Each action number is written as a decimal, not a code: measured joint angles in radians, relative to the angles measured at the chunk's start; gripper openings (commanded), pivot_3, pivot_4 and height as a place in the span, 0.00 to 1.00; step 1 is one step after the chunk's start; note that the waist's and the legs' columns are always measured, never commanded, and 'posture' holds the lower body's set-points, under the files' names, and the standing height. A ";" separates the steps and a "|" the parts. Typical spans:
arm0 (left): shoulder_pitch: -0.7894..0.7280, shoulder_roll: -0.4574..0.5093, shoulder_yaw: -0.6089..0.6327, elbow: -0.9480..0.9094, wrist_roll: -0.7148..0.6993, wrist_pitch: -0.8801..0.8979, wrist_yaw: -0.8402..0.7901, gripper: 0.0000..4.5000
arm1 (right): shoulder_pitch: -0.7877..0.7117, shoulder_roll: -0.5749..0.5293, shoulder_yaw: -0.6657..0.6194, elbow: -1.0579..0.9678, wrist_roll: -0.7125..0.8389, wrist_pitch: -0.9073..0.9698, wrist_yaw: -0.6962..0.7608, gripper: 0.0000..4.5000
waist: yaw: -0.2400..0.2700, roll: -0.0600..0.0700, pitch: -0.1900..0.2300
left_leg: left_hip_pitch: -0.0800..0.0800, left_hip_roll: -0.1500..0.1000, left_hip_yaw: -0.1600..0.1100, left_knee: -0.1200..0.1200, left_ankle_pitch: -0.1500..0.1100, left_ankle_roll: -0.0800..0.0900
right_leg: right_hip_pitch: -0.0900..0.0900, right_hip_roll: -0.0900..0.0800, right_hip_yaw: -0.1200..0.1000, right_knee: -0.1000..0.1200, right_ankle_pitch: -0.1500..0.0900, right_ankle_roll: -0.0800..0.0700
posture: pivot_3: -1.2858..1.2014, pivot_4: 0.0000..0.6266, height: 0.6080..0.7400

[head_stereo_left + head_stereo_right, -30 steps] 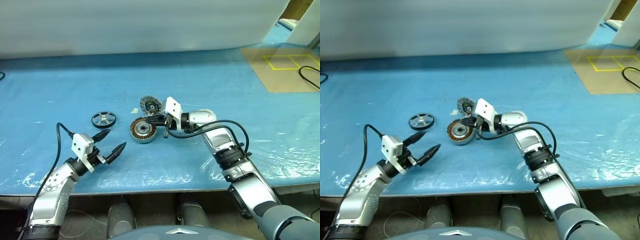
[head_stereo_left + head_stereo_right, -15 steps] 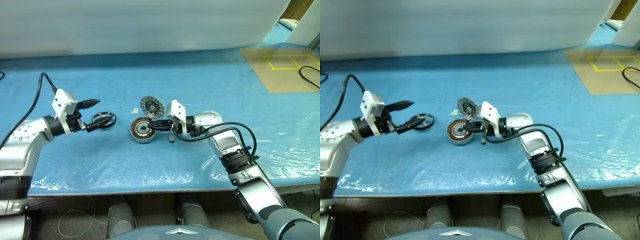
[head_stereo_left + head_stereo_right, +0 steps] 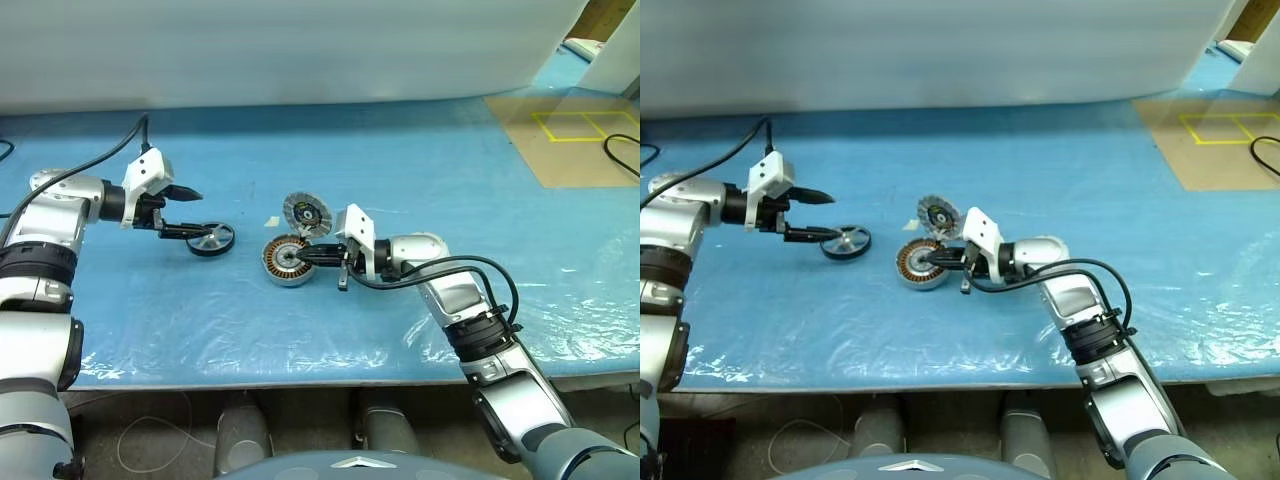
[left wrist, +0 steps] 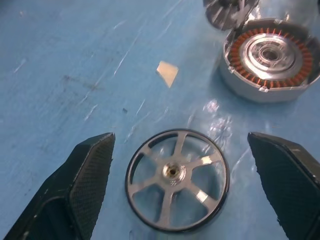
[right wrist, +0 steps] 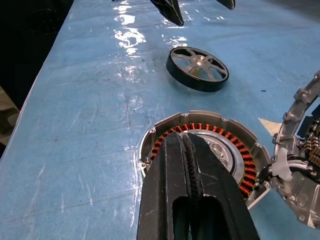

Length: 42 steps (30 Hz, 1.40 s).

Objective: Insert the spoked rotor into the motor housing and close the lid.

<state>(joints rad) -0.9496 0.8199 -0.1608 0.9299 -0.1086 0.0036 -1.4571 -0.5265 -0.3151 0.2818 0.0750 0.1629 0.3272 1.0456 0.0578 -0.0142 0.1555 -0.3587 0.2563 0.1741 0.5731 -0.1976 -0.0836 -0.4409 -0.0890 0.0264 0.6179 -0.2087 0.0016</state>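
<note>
The spoked rotor [image 3: 210, 238] lies flat on the blue sheet, its dark rim and silver spokes plain in the left wrist view [image 4: 176, 186]. My left gripper [image 3: 203, 212] hovers well above and short of it, open, with one finger toward each side of the wheel and no contact. To the right sits the motor housing [image 3: 287, 260], copper windings facing up. The lid [image 3: 304, 212] stands tilted at the housing's far edge. My right gripper [image 3: 298, 256] is shut on nothing, its tip [image 5: 182, 137] over the housing's middle.
A small beige scrap [image 3: 270, 221] lies between rotor and lid. A brown board with yellow tape [image 3: 570, 135] and a black cable [image 3: 620, 150] are at the far right. The table's front edge [image 3: 300, 380] runs close below the arms.
My left arm has swung up and forward from near the table's front edge to short of the rotor, staying open. The right gripper stays shut at the housing, drawn back slightly.
</note>
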 measured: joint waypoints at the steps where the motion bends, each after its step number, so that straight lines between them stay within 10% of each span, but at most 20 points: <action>1: -0.030 -0.013 -0.009 0.052 0.022 -0.017 -0.008 1.00 | 0.005 -0.001 0.000 -0.008 0.000 0.007 -0.005 0.01 | 0.003 0.000 0.000 | 0.000 0.000 0.000 0.000 0.000 0.000 | 0.000 0.000 0.000 0.000 0.000 0.000 | 0.52 0.24 1.00; 13: -0.218 -0.086 -0.067 0.341 0.227 -0.129 -0.053 1.00 | 0.058 -0.014 -0.002 -0.093 0.008 0.057 -0.062 0.01 | 0.019 -0.001 0.000 | -0.002 0.000 -0.002 0.001 -0.001 -0.001 | 0.000 0.000 -0.001 0.000 0.000 0.000 | 0.52 0.24 1.00; 42: -0.268 -0.135 -0.048 0.392 0.336 -0.245 -0.043 1.00 | 0.264 0.049 -0.002 -0.322 0.059 0.192 -0.287 0.01 | 0.023 -0.001 0.001 | -0.002 0.000 -0.004 0.000 -0.002 -0.003 | 0.000 0.000 -0.002 -0.001 0.000 0.001 | 0.52 0.24 1.00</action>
<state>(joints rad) -1.2172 0.6845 -0.2088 1.3216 0.2276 -0.2418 -1.4998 -0.2626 -0.2658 0.2795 -0.2468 0.2217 0.5191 0.7590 0.0809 -0.0154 0.1562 -0.3610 0.2564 0.1703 0.5736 -0.1994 -0.0867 -0.4404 -0.0893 0.0240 0.6171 -0.2083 0.0023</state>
